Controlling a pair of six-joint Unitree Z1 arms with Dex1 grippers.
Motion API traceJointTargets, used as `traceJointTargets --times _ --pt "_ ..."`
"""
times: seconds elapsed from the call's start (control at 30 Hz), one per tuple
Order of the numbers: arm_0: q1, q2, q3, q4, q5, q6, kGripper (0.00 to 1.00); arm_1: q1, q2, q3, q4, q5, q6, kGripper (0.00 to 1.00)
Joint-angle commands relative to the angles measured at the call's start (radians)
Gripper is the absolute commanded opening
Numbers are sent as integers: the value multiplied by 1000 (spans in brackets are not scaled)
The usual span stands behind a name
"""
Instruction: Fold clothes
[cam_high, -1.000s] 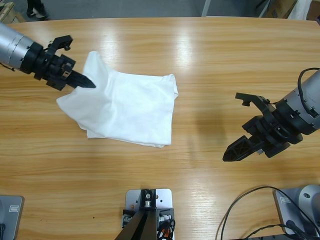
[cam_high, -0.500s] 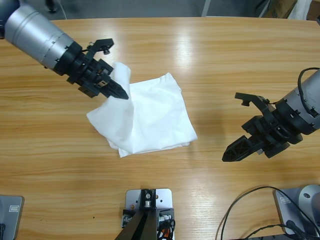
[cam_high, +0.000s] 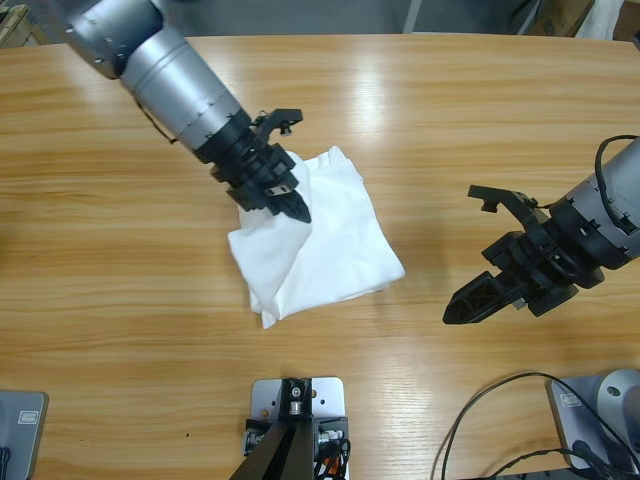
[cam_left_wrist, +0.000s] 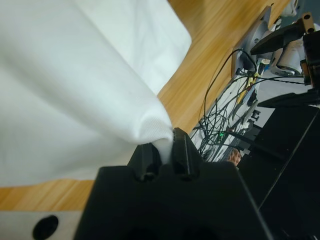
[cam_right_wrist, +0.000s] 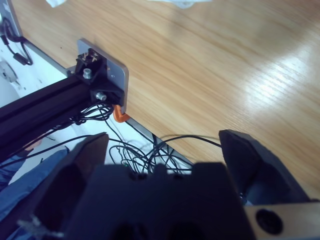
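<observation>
The clothes are one white T-shirt (cam_high: 330, 245), partly folded on the middle of the wooden table (cam_high: 440, 120). My left gripper (cam_high: 298, 210) reaches in from the upper left and is shut on a fold of the shirt, holding it up over the rest of the cloth. In the left wrist view the white cloth (cam_left_wrist: 75, 85) fills the upper left and is pinched between the black jaws of the left gripper (cam_left_wrist: 162, 150). At the table's right side my right gripper (cam_high: 465, 305) hovers open with nothing in it. The right wrist view shows the right gripper (cam_right_wrist: 167, 150) over bare wood.
Cables (cam_high: 500, 420) trail at the table's near right edge. The left arm's silver forearm (cam_high: 170, 65) crosses the upper left of the table. Bare wood lies between the shirt and the right gripper.
My left gripper has carried the pinched fold of the shirt rightward and toward the near edge, dragging the whole shirt with it and folding it over. The right arm has not moved.
</observation>
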Motion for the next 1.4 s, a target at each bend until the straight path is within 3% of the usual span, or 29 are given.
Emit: traceJointTargets --times 0.03,0.47,0.7,0.73,0.77,0.83,0.93,1.0,1.07,1.2,1.4 --pt "-42 186 -226 134 -10 -13 0 11 20 2 -9 28 -23 908" --pt "-92 356 -456 265 -20 -18 0 11 32 14 -9 52 -64 908" --pt "-110 481 -735 445 -21 -16 0 11 28 27 -29 59 -64 908" --pt "-113 497 -775 473 -21 -16 74 11 24 30 -31 59 -65 908" --pt "-116 515 -819 502 -21 -16 343 11 21 35 -32 60 -65 908" --pt "-120 549 -898 551 -21 -16 407 11 16 44 -36 61 -65 908" --pt "-129 589 -982 602 -21 -17 748 11 12 48 -38 68 -65 908" --pt "-134 600 -1011 617 -19 -19 821 11 12 48 -42 73 -65 908" --pt "-136 603 -1030 624 -13 -26 957 11 12 51 -45 74 -65 908" --pt "-136 604 -1082 646 -13 -27 964 11 11 54 -48 79 -65 908" --pt "-137 600 -1268 687 -15 -57 964 11 5 48 -50 87 -63 908"
